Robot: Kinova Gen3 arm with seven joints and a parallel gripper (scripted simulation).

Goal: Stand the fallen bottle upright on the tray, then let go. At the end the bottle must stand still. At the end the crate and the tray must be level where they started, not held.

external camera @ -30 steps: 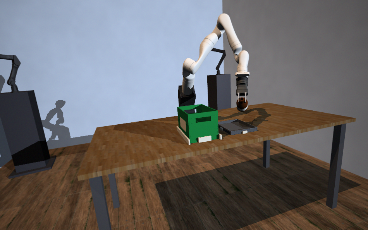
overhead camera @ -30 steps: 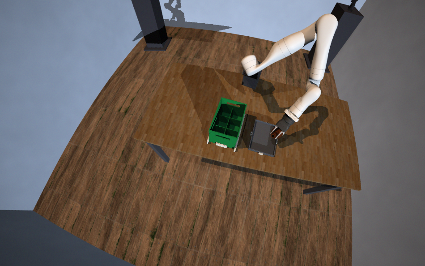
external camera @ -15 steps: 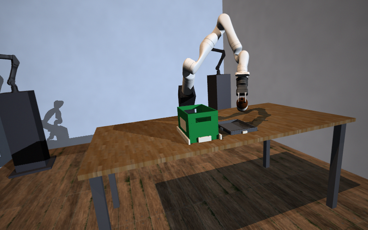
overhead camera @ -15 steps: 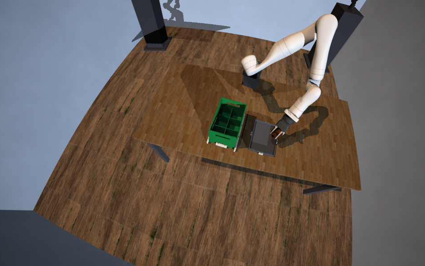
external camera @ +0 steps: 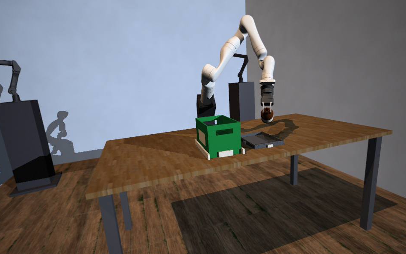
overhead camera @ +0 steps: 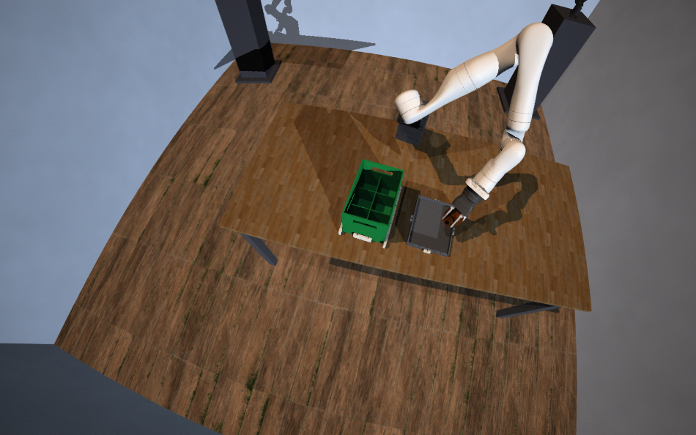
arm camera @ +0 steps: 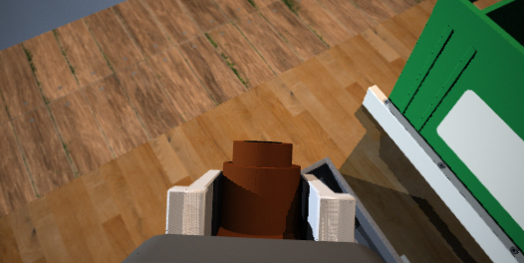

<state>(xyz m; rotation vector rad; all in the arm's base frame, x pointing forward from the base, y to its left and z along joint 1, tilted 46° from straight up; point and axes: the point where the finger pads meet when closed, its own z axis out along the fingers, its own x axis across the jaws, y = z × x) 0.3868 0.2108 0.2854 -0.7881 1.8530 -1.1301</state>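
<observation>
Green crate (overhead camera: pixel 346 222) (external camera: pixel 224 142) (arm camera: pixel 423 73) compartments and gray tray (overhead camera: pixel 429 250) (external camera: pixel 269 144) (arm camera: pixel 366 221) empty

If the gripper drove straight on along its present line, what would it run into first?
Probably the tray, with the bottle clamped in the gripper touching first; depth is unclear, so possibly the table.

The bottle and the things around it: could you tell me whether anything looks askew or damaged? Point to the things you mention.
Only the brown bottle (overhead camera: pixel 449 220) (external camera: pixel 266 114) (arm camera: pixel 261 197) looks askew: it hangs tilted in the end effector (overhead camera: pixel 453 217) (external camera: pixel 266 111) (arm camera: pixel 260 195), above the table, not standing. No damage shows.
</observation>
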